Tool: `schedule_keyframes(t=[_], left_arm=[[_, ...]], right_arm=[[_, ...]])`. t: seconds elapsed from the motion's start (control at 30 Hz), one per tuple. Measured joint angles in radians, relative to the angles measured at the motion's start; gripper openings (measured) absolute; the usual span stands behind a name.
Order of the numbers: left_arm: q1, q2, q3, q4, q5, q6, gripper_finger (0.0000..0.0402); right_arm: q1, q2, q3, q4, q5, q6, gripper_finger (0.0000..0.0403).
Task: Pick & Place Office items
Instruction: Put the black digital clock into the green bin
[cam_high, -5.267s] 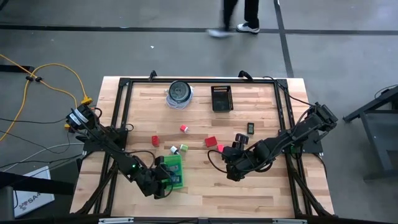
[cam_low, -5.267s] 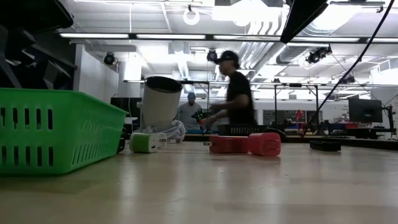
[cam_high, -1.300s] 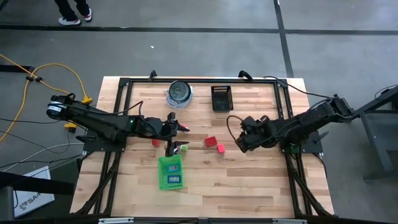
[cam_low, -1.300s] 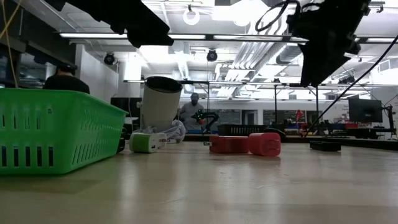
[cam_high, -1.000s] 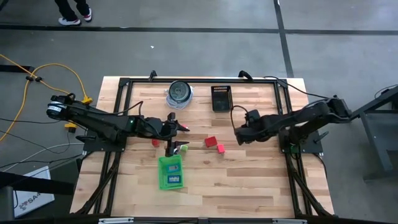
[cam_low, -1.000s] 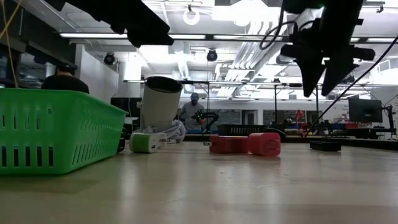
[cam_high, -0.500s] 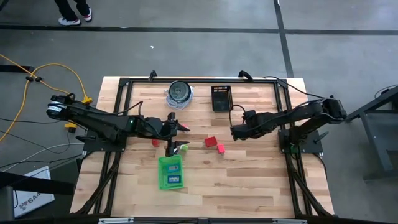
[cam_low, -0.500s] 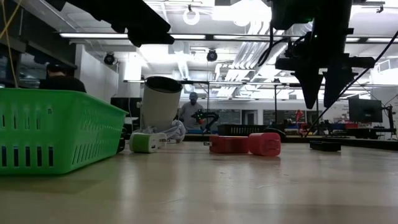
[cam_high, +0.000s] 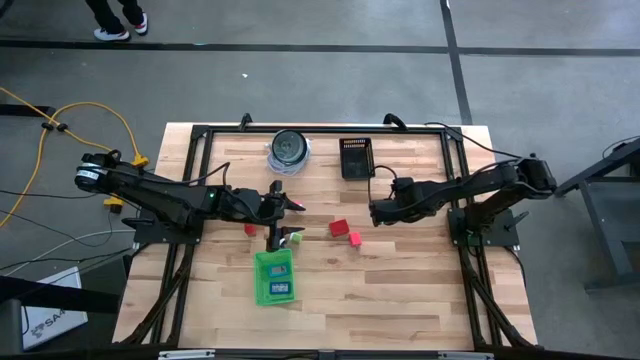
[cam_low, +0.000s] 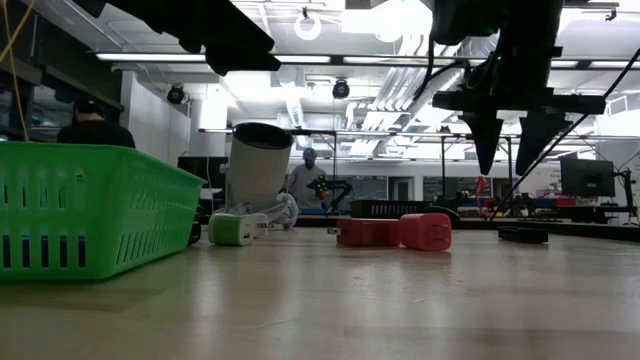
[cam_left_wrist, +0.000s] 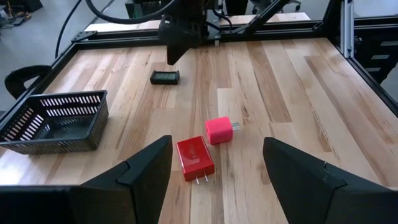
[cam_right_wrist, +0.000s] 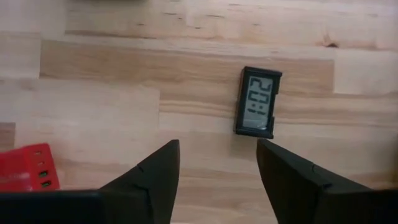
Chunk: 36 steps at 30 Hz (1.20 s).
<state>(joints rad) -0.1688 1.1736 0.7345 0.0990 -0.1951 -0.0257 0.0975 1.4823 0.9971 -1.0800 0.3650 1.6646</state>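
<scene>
**Hovering over the small black clock: right gripper spread, left gripper spread and waiting**

Lying flat on the wooden table (cam_high: 400, 280), right of centre: one small black digital clock (cam_right_wrist: 258, 110), display up, free of any contact. The right gripper (cam_high: 378, 212) hangs straight above it, fingers (cam_right_wrist: 155, 177) spread apart and holding nothing; the clock shows just beyond the gap between them.

Near the clock, toward the table's middle: one red charger block (cam_left_wrist: 194, 158) with two prongs and one pink-red charger block (cam_left_wrist: 219, 130), side by side, close but apart. In the low view the pair (cam_low: 395, 231) stands at mid-table.

Further left: a red piece (cam_high: 249, 228) and a small white-and-green adapter (cam_low: 232, 229), the latter near the green tray (cam_high: 262, 290). The tray sits at the front centre and holds blue rectangular pieces (cam_high: 281, 270).

At the far edge: one round clear-and-dark container (cam_high: 289, 149) and, to its right, one black mesh basket (cam_high: 356, 158).

The left gripper (cam_high: 283, 210) is held above the table left of centre, fingers (cam_left_wrist: 140, 171) wide apart, empty, facing the two chargers.

Beyond the table: a person's legs (cam_high: 112, 18) on the floor in the high view; a standing person (cam_low: 92, 125) behind the tray in the low view.
</scene>
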Motion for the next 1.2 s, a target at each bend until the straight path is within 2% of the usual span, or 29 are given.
schedule_keyframes(t=[0.17, 0.27, 0.53, 1.2], left_arm=[[0.0, 0.0, 0.0, 0.0, 0.0, 0.0, 0.0246], [0.0, 0.0, 0.0, 0.003, 0.0, 0.0, 0.0246], [0.0, 0.0, 0.0, 0.009, 0.0, 0.0, 0.0246], [0.0, 0.0, 0.0, 0.015, 0.0, 0.0, 0.0246]], right_arm=[[0.0, 0.046, 0.0, -0.007, -0.013, 0.072, 0.0236], [0.0, 0.077, 0.0, -0.028, -0.057, 0.12, 0.0247], [-0.001, 0.161, 0.0, -0.031, -0.112, 0.176, 0.0256], [-0.04, 0.084, -0.015, -0.107, -0.051, 0.164, 0.0256]])
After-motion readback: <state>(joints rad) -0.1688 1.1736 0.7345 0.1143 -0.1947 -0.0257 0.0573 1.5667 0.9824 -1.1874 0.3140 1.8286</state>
